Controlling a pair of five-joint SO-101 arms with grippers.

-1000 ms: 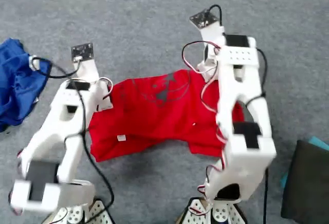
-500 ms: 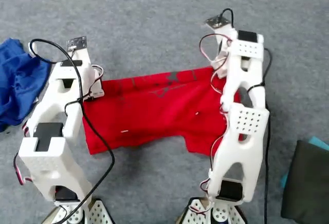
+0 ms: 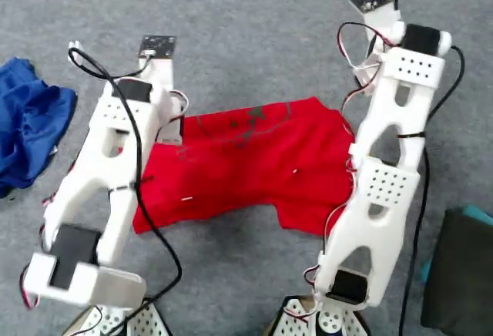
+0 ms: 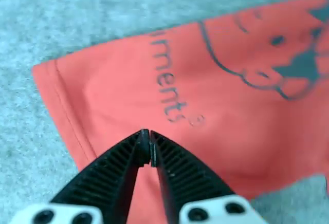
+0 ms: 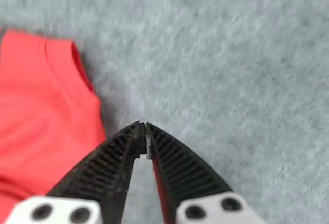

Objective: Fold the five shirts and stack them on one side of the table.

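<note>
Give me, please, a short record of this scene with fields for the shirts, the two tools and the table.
red shirt: lies spread out between the two arms, print facing up
blue shirt: bunched up at the edge on the left arm's side
dark cloth: at the edge on the right arm's side
left tool: shut, above the red shirt's print
right tool: shut, above bare table beside the red shirt's edge
table: grey, felt-like surface
</note>
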